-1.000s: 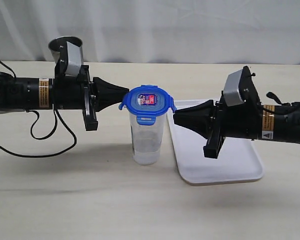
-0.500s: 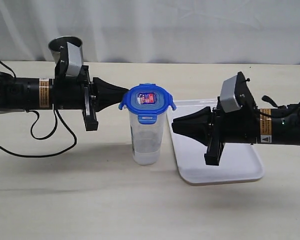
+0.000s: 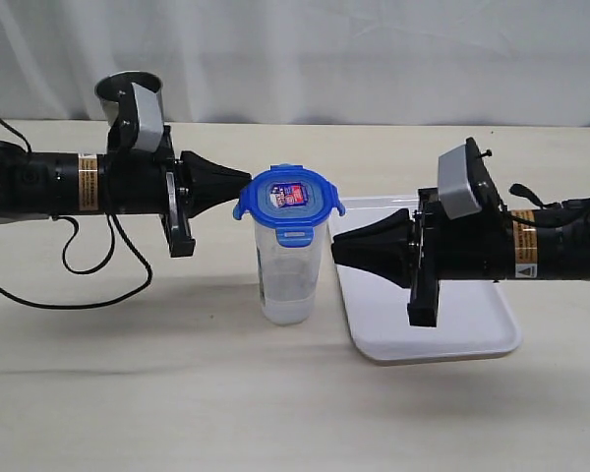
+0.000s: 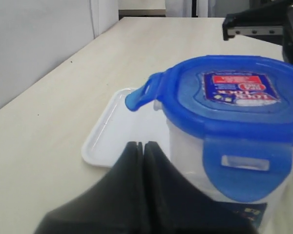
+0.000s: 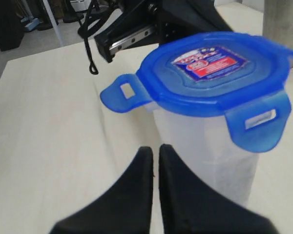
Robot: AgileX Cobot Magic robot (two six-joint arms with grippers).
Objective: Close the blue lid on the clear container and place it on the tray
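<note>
Right pincer [image 3: 336, 248] has sunk slightly and crept toward the clear container [image 3: 287, 285]; lid on, latching looks unfinished.
Nearest, the translucent tapered container stands on the matte table [image 3: 177, 393] between both pincer tips, not yet on the glossy white tray [image 3: 462, 339] below the right pincer. The rounded blue lid [image 3: 290, 197] caps it: front tab down, side tabs flared. Both pincers, left pincer [image 3: 246, 184] included, are pinched closed, empty. Farthest, behind the left arm, a steel cup [image 3: 128, 88].

I had my left arm [image 3: 79, 184] stretched out level from the left, its left jaws pressed tight together, tips pointing inward. My right arm [image 3: 541, 246] reached in level from the right, facing it, its right jaws closed to a hairline slit.
</note>
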